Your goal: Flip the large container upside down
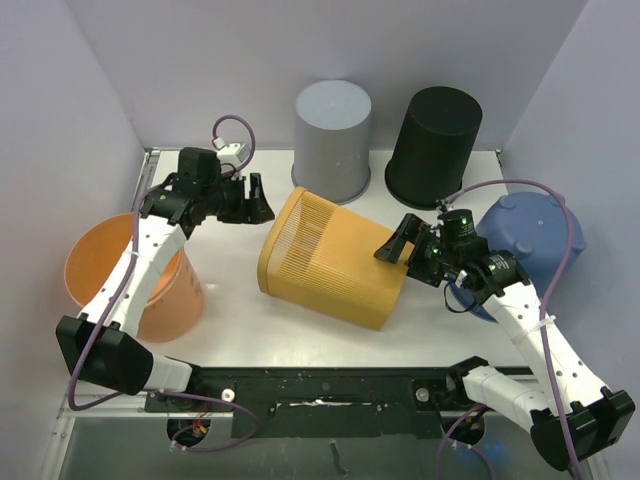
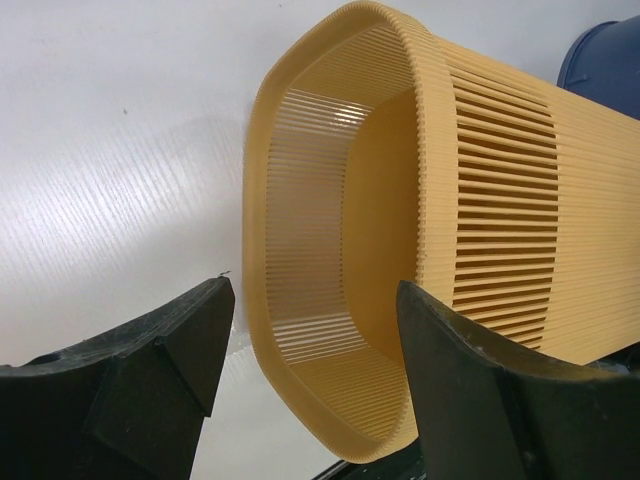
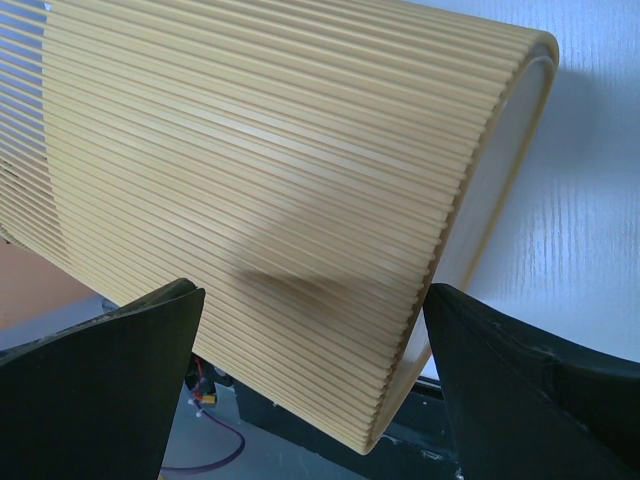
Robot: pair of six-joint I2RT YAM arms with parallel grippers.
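Seen from the top camera, a large yellow slatted container (image 1: 330,260) lies on its side at the centre of the white bench (image 1: 230,320); its open mouth faces the left of the frame and its closed base points to the lower right.

The left end effector (image 1: 255,198) sits just beside the upper left rim of the mouth; its fingers are spread apart and grasp nothing. In the left wrist view the container (image 2: 500,200) fills the right half, mouth toward the camera; the released end effector (image 2: 315,300) frames the lower rim, and whether a finger touches it cannot be told.

The right end effector (image 1: 395,245) is at the upper right of the container, near the base end; it too is spread wide and grips nothing. In the right wrist view the ribbed wall (image 3: 250,150) spans the gap above the parted end effector (image 3: 315,300).

Around it stand a grey bin (image 1: 333,140) and a black bin (image 1: 435,145) at the top, a blue container (image 1: 530,235) at the right, and an orange bucket (image 1: 100,270) at the left.
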